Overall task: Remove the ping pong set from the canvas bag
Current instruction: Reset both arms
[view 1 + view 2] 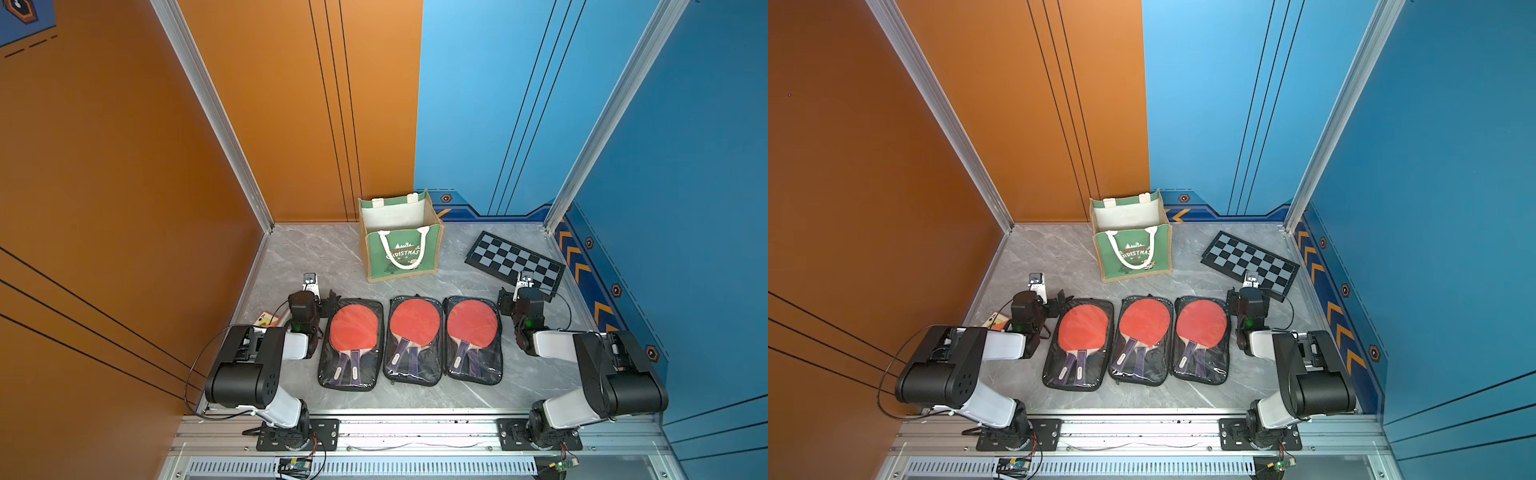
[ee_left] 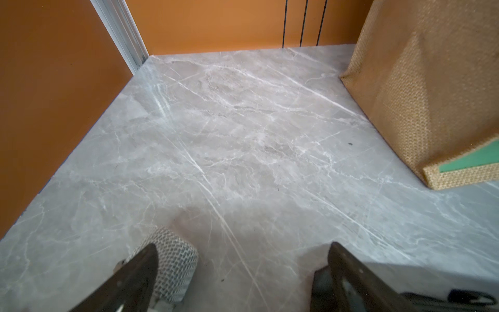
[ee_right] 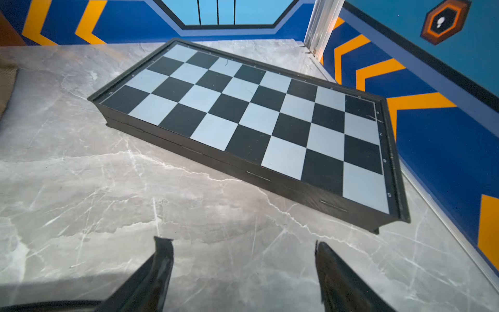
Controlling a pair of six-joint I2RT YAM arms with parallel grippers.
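Three ping pong sets [image 1: 413,338] lie on the table [image 1: 291,257], nearer than the seemingly empty canvas bag [image 1: 401,253]. Left and right jaws stand spread and empty, so park clear without nudging them.

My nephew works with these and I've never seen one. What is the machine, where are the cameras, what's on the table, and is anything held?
It is a robot with two arms, the left arm and the right arm, mounted at the near edge of a grey table. Two pictures come from a camera head above, looking down on everything, and are nearly alike. The other two come from a camera on each wrist. The dark prongs in them are the left fingers and the right fingers, spread apart and holding nothing. On the table lie three ping pong sets in clear-fronted cases, side by side between the arms. Behind them stands the open canvas bag; only white lining shows inside. A checkerboard lies at the rear on the right arm's side.
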